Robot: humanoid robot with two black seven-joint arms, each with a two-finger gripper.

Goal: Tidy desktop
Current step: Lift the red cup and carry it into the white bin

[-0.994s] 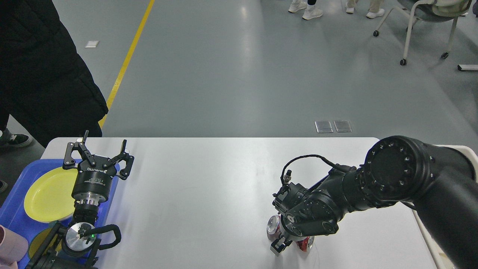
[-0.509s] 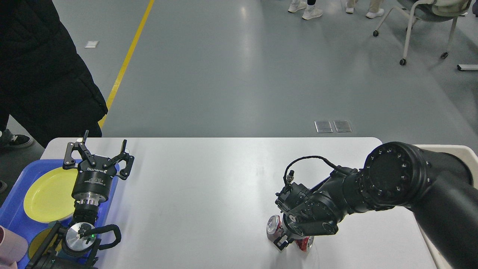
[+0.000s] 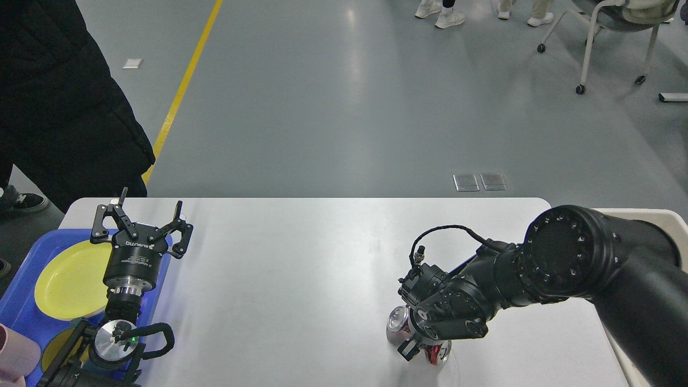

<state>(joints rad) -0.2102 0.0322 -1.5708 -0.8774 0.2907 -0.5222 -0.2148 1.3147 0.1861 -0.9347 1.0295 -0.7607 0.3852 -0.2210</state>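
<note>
Cans (image 3: 400, 324) are sitting under your right claw (image 3: 416, 344) on the worktop (image 3: 301, 269) (grip state impossible to tell), while your left claw (image 3: 141, 217) is idling spread above the blue tray (image 3: 21, 312), presumably awaiting dishes.

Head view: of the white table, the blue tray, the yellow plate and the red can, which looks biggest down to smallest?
1. Table
2. Tray, cut off by the picture's edge
3. Plate
4. Can, mostly hidden under the right tool, so its full size is unsure

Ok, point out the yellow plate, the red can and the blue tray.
yellow plate (image 3: 67, 282), head view, bare centre of the plate.
red can (image 3: 398, 321), head view, silver top end.
blue tray (image 3: 21, 309), head view, left floor beside plate.
</note>
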